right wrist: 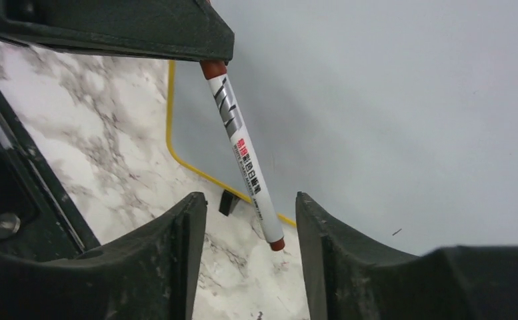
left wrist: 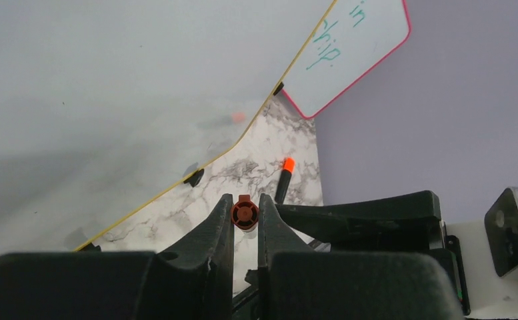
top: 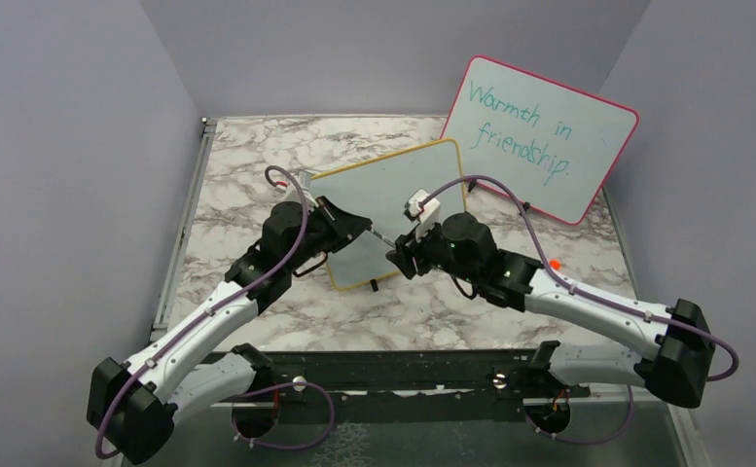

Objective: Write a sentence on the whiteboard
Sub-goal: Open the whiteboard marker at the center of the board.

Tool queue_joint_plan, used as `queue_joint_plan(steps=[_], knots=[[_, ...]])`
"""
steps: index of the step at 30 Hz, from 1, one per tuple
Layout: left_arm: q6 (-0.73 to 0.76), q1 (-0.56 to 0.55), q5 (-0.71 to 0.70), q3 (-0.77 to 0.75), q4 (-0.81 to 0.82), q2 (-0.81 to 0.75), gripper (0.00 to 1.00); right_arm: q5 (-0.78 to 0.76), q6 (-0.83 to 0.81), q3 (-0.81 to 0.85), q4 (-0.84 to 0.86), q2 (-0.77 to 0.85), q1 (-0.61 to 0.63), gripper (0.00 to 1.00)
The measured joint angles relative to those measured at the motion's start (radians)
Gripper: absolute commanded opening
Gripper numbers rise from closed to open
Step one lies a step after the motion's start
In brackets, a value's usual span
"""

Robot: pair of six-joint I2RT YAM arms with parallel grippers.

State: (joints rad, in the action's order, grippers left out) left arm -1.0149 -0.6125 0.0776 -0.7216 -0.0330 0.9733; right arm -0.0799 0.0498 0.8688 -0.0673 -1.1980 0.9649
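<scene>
Whiteboard (top: 383, 190) stands at the centre of the table (top: 247, 156), long edges roughly 9 to 3 o'clock, slightly turned. Left gripper (left wrist: 245, 202) is clamped on one end of the marker (right wrist: 248, 163) — in the right wrist view the barrel slants 11 to 5 o'clock across the board's yellow edge. Right gripper (right wrist: 249, 198) is open — fingers flank the free end, apart from it.

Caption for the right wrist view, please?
Left pincer holds the white marker by one end in front of the whiteboard; right pincer open around its other end.

glossy smooth whiteboard (top: 378, 195), marble-patterned table (top: 247, 165); plastic marker (right wrist: 246, 157)
</scene>
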Motion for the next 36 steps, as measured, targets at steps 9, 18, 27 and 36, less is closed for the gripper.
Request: queue_joint_plan(steps=[9,18,27,36], knots=[[-0.102,0.009,-0.019,0.064,0.079,-0.089,0.0,0.136,0.181,-0.153,0.271,0.164,-0.081,0.68],[-0.246,0.009,-0.015,0.186,0.222,-0.143,0.0,0.363,0.442,-0.321,0.589,0.173,-0.248,0.69],[-0.348,0.009,-0.001,0.209,0.312,-0.156,0.0,0.447,0.562,-0.321,0.759,0.095,-0.248,0.68],[-0.414,0.009,0.012,0.223,0.362,-0.166,0.0,0.483,0.609,-0.321,0.828,0.068,-0.248,0.55]])
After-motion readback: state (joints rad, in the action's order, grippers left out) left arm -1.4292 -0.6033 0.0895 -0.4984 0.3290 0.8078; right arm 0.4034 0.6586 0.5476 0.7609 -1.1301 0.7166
